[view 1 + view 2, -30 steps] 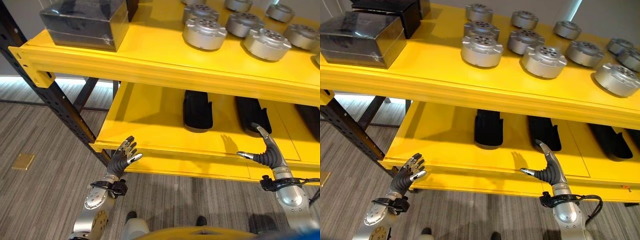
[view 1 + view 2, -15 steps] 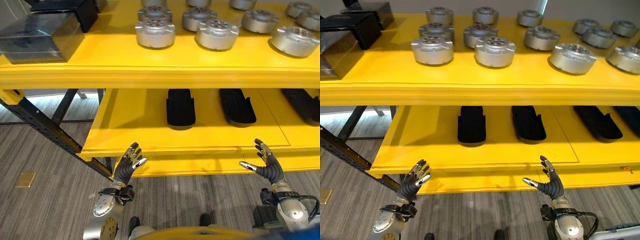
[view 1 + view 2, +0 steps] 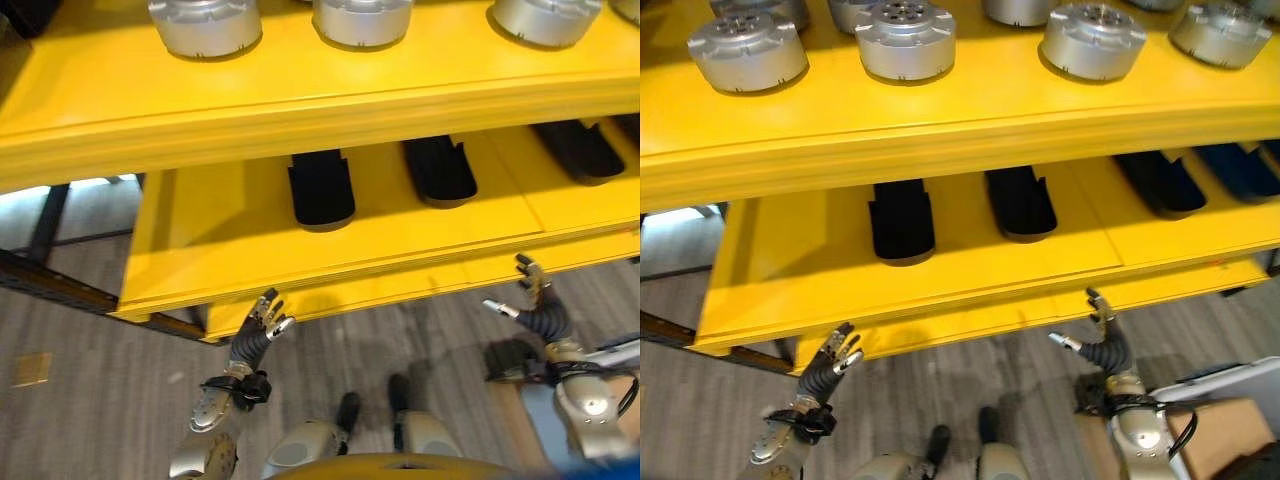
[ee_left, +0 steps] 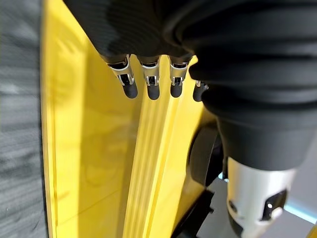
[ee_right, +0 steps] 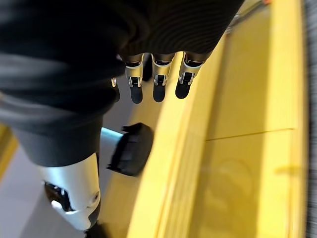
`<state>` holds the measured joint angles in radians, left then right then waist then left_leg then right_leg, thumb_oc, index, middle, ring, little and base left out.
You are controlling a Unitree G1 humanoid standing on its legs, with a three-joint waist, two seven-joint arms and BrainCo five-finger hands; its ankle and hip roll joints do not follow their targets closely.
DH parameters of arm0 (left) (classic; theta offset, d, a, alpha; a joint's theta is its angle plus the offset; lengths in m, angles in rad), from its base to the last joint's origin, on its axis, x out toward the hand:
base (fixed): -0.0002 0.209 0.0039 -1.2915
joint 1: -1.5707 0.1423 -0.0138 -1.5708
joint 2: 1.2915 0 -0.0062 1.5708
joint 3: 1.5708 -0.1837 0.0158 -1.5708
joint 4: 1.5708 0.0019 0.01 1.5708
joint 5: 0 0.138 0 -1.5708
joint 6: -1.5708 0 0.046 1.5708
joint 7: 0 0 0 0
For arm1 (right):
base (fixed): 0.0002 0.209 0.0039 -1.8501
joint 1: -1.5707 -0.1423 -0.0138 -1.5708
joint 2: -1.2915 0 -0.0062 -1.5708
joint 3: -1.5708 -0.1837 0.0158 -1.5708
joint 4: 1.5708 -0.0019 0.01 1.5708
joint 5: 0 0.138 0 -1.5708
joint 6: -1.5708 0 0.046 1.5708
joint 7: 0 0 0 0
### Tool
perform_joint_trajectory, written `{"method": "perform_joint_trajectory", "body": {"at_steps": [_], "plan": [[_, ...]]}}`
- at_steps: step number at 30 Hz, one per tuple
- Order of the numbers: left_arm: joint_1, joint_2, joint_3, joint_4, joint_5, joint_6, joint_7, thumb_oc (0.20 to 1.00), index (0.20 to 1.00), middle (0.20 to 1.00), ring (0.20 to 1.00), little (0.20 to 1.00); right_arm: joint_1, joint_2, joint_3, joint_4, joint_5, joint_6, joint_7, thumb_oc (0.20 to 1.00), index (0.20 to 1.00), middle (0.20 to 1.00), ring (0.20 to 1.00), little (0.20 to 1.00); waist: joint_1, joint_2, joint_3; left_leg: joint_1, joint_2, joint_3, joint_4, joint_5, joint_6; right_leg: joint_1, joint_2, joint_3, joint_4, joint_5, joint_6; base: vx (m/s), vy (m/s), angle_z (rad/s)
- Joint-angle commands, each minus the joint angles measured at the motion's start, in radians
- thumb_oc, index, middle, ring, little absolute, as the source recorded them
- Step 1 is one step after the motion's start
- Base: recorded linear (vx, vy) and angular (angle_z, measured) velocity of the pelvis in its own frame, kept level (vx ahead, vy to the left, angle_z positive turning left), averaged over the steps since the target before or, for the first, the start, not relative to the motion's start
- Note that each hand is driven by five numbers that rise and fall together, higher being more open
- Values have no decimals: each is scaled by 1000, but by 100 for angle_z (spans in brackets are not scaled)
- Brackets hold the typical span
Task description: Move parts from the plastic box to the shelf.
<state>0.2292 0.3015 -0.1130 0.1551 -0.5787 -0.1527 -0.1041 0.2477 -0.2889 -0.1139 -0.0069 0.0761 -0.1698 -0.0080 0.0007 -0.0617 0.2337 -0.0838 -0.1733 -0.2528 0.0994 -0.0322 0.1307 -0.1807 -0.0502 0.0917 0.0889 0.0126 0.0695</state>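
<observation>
Several round silver parts point(image 3: 905, 38) stand on the upper tier point(image 3: 300, 110) of the yellow shelf. Long black parts point(image 3: 320, 188) lie on the lower tier point(image 3: 200, 240). My left hand point(image 3: 258, 330) hovers just in front of the lower tier's front edge, fingers point(image 4: 148, 82) straight and holding nothing. My right hand point(image 3: 1102, 340) is raised off the same edge further right, fingers point(image 5: 158, 79) spread and empty. A black part point(image 5: 131, 148) shows past the right hand.
A white-rimmed container point(image 3: 1225, 385) with a brown box point(image 3: 1230, 440) inside it stands on the floor at the lower right. A dark shelf beam point(image 3: 60, 285) runs at the left. Grey plank floor point(image 3: 100, 400) lies before the shelf.
The whole picture has swung along the shelf and closer, so the camera moved. My right hand has drawn back from over the lower tier to just off its edge. Both hands stay open.
</observation>
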Motion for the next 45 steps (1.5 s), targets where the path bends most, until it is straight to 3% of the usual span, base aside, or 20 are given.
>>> {"method": "perform_joint_trajectory", "body": {"at_steps": [1,10,15,16,18,20,21,25,26,29,39,42,43,44,45], "plan": [[8,-1,10,-33,-22,-47,-13,1000,1000,1000,1000,1000,-6,-53,-58,-18,52,-48,-17,1000,1000,1000,1000,1000,-4,32,-65,-72,28,-6,-15,44,-92,93,47,-42,-32,-22,-2,0,50,-40],[0,9,-13,-28,-26,-44,9,1000,1000,1000,1000,1000,-35,-27,-12,4,93,-38,-30,1000,1000,1000,1000,1000,-20,-4,-31,-40,53,119,-54,30,-53,34,67,77,-2,11,15,-5,92,-50],[-37,23,-48,-8,-7,-60,47,1000,1000,1000,1000,1000,-87,-22,49,-1,119,-41,-45,1000,1000,1000,1000,1000,-41,-17,19,-64,66,237,-27,-3,-34,-40,86,183,32,48,50,-58,136,-89],[-43,26,-46,-9,-5,-62,52,1000,1000,1000,1000,1000,-99,-21,61,-1,116,-40,-46,1000,1000,1000,1000,1000,-36,-18,30,-63,73,258,-22,-11,-32,-54,84,169,57,43,56,-53,121,-86],[-52,42,-30,-10,2,-62,73,1000,1000,1000,1000,1000,-111,-16,81,-16,95,-37,-52,1000,1000,1000,1000,1000,17,-4,47,-51,134,332,-16,-25,-52,-44,-71,-178,121,-8,54,-37,-15,-127],[-36,31,-18,-6,3,-57,73,1000,1000,1000,1000,1000,-107,-6,86,-11,86,-34,-56,1000,1000,1000,1000,1000,22,4,41,-36,165,364,-25,-20,-64,-18,-165,-310,119,6,41,-12,-56,-183],[-29,26,-6,-5,4,-53,73,1000,1000,1000,1000,1000,-106,-1,86,-5,79,-30,-59,1000,1000,1000,1000,1000,29,7,44,-14,179,383,-24,-29,-67,-5,-211,-342,128,14,44,15,-31,-94],[-33,16,32,6,-2,-54,85,1000,1000,1000,1000,1000,-109,13,78,8,69,-23,-64,1000,1000,1000,1000,1000,33,-4,23,11,175,413,-28,-42,-72,13,-314,-319,91,122,87,36,-87,-57],[-39,10,53,26,13,-51,91,1000,1000,1000,1000,1000,-104,22,66,9,67,-21,-60,1000,1000,1000,1000,1000,35,-29,-11,32,169,446,-42,-51,-79,56,-348,-362,31,158,113,98,-171,-26],[-25,-12,68,39,24,-45,88,1000,1000,1000,1000,1000,-86,21,55,11,66,-12,-52,1000,1000,1000,1000,1000,26,-50,-53,48,158,460,-61,-41,-86,77,-338,-354,-20,195,140,97,-188,-45],[-3,-53,78,45,21,-39,67,1000,1000,1000,1000,1000,-58,-4,27,12,91,-22,-38,1000,1000,1000,1000,1000,-50,21,-98,134,303,524,-90,-3,-166,130,-204,-337,-46,66,96,59,-172,-33],[-2,-56,75,46,19,-40,65,1000,1000,1000,1000,1000,-57,-6,30,10,92,-22,-37,1000,1000,1000,1000,1000,-51,25,-101,131,307,528,-91,5,-169,131,-197,-335,-49,63,90,31,-124,-15],[-5,-53,64,43,19,-38,57,1000,1000,1000,1000,1000,-44,-21,26,-3,91,-24,-33,1000,1000,1000,1000,1000,-72,44,-102,145,347,534,-60,10,-190,146,-157,-313,-33,23,67,58,-246,6],[-7,-51,62,43,19,-39,56,1000,1000,1000,1000,1000,-42,-25,26,-8,86,-25,-30,1000,1000,1000,1000,1000,-76,45,-102,139,357,534,-44,16,-194,145,-148,-306,-29,18,58,76,-367,4],[-12,-51,59,39,17,-41,53,1000,1000,1000,1000,1000,-39,-39,31,-16,80,-29,-27,1000,1000,1000,1000,1000,-85,52,-93,127,394,529,39,45,-209,155,-116,-286,-15,-9,31,29,-257,-7]]}}
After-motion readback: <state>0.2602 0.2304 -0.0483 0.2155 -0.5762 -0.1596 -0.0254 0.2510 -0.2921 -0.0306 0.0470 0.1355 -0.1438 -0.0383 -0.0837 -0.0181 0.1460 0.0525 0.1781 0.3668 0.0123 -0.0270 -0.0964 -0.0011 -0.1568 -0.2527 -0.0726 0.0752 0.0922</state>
